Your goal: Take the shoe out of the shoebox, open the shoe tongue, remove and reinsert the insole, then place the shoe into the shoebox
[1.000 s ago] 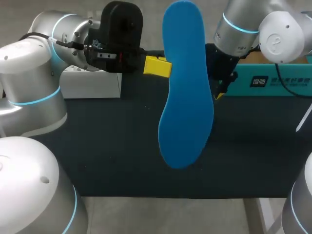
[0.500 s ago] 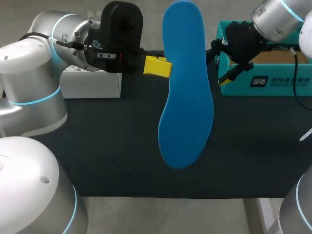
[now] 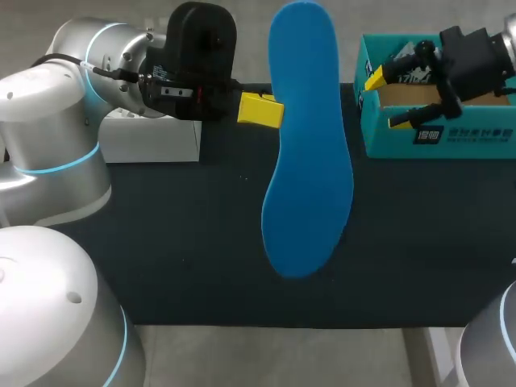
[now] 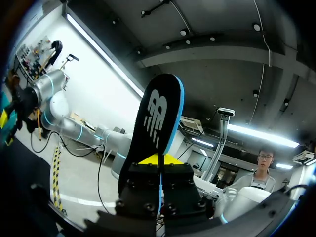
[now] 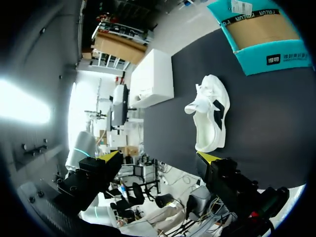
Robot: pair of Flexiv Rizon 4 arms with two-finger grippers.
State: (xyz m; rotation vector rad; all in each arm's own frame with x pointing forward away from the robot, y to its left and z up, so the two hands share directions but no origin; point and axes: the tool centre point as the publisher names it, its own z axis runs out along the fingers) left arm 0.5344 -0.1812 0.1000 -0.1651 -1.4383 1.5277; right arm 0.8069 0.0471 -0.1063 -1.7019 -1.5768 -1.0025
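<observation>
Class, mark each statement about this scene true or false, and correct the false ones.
1. The left gripper grips the blue insole. True.
2. The right gripper is shut on the shoe. False: it is open and empty, near the shoebox.
3. The shoe is inside the shoebox. False: it lies on the table, outside the box.
4. The shoebox is teal. True.

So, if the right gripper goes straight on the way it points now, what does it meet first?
Most likely the white shoe lying on the dark table, ahead of the open right gripper. Nothing nearer shows, though depth is unclear.
</observation>
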